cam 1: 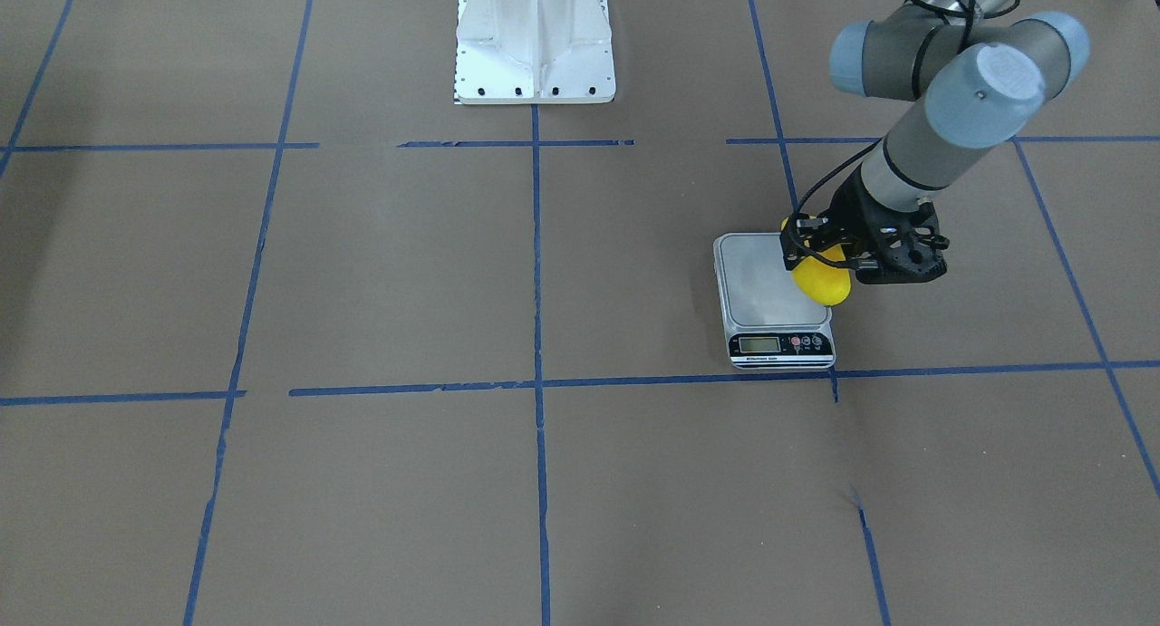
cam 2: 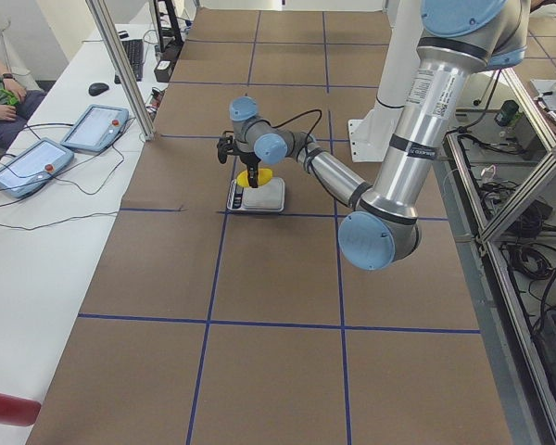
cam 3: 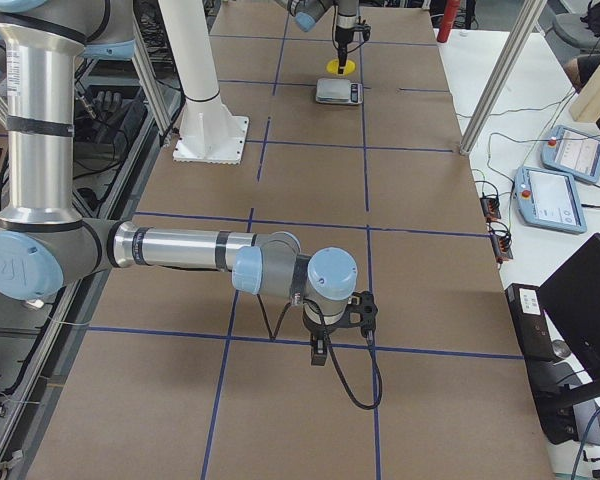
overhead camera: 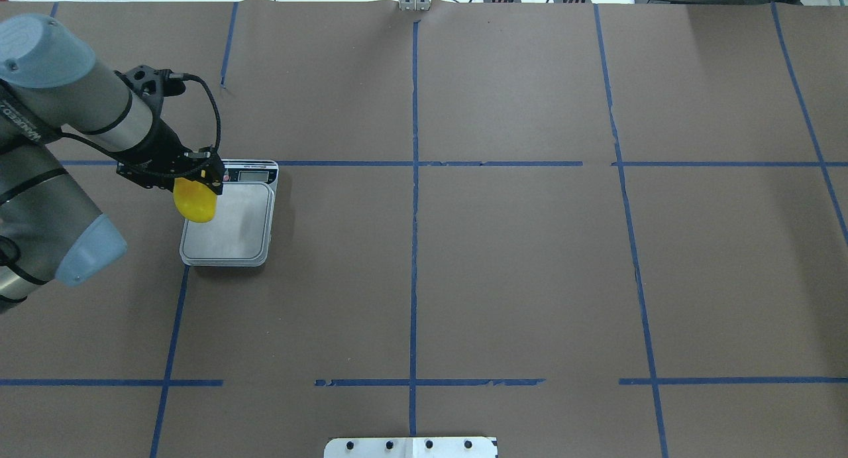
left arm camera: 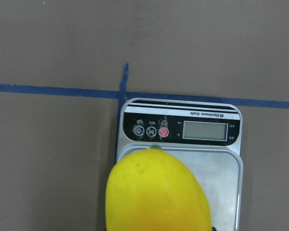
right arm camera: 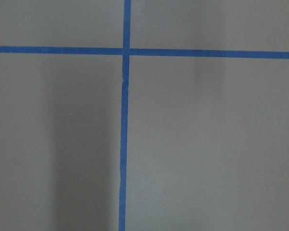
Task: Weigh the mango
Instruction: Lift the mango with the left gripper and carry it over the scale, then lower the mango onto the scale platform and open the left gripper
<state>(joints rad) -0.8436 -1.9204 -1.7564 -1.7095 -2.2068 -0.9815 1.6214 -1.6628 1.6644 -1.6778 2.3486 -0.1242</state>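
The left end effector [cam 1: 826, 262] is clamped on the mango [cam 1: 823, 284], which hangs below it at the right of the front-facing view and at the left of the overhead view. The mango is off the desk [cam 1: 362, 273] and, judged from the two side views, hangs above the scale [cam 1: 768, 286] without resting on it. It overlaps the right edge of the steel platform in the front-facing view and the platform's upper left corner in the overhead view. The fruit is therefore over the rim, not the middle, so a release here would risk it rolling off; the next move calls for a short shift toward the platform's centre, then a descent. The grasp is taken at the upper end of the fruit so that the lower end is free to meet the platform first. In the left wrist view the mango fills the bottom centre, with the scale's buttons and display [left arm camera: 205, 131] above it (no reading can be made out on the display). The scale sits with its display end next to a blue tape line [left arm camera: 53, 90]. That end is left uncovered, which keeps the readout visible. The right end effector [cam 3: 332, 338] appears only in the lower middle of the right side view, well apart from the scale. Whether it is open or closed cannot be told, and its wrist view shows only bare desk and crossed tape.
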